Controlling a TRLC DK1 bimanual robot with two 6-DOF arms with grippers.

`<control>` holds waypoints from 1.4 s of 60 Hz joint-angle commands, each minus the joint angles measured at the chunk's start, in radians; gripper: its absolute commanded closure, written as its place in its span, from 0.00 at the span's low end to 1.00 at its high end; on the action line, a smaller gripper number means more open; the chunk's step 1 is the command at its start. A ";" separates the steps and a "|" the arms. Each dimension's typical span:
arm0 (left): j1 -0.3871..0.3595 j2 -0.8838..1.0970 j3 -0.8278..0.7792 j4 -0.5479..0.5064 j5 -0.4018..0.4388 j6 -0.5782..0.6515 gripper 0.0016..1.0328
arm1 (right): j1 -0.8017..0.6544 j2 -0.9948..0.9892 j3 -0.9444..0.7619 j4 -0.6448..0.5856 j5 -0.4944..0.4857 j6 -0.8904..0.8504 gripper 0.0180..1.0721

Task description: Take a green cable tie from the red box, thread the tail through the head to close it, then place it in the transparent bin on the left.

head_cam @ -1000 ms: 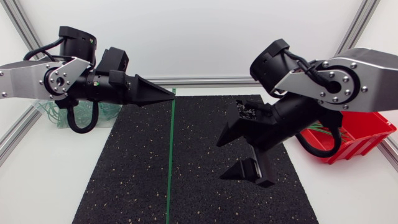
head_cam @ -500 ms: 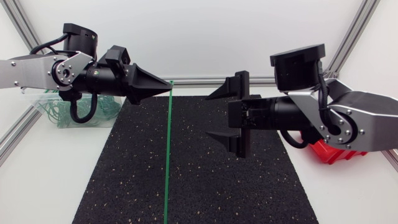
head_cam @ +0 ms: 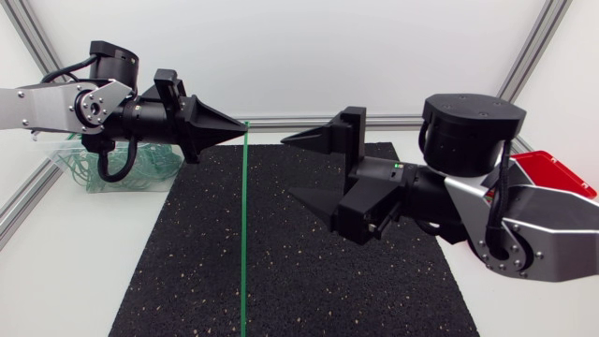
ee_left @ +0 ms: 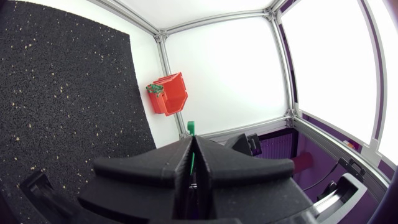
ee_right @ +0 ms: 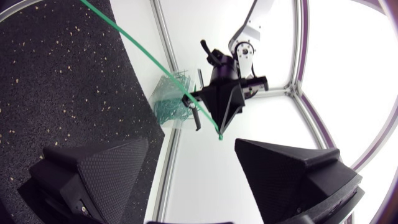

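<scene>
I'm not finding any text, numbers or signs I can actually read here. Nothing legible is showing on the red box [ee_left: 169, 93], the transparent bin [head_cam: 73, 174] or the black mat [head_cam: 309, 271], and no readable label is turning up on either arm's housing.
</scene>
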 commanded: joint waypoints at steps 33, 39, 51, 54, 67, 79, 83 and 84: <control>0.026 0.070 0.010 -0.013 0.020 -0.031 0.96 | 0.287 0.043 -0.148 -0.006 -0.073 -0.185 0.20; 0.020 0.071 0.010 -0.013 0.022 -0.029 0.96 | 0.316 0.047 -0.171 -0.003 -0.071 -0.204 0.28; 0.011 0.071 0.007 -0.014 0.022 -0.026 0.96 | 0.339 0.047 -0.189 0.004 -0.074 -0.215 0.49; 0.010 0.071 0.003 -0.014 0.022 -0.026 0.96 | 0.342 0.052 -0.187 0.009 -0.074 -0.215 0.55; -0.004 0.062 -0.006 -0.016 0.022 -0.025 0.96 | 0.353 0.066 -0.183 0.026 -0.068 -0.216 0.70; -0.001 0.053 -0.010 -0.016 0.022 -0.023 0.96 | 0.366 0.062 -0.191 0.026 -0.063 -0.216 0.87; -0.001 0.047 -0.015 -0.016 0.022 -0.020 0.96 | 0.366 0.059 -0.194 0.026 -0.063 -0.216 0.91; 0.000 0.044 -0.016 -0.016 0.022 -0.018 0.96 | 0.366 0.056 -0.195 0.026 -0.063 -0.215 0.91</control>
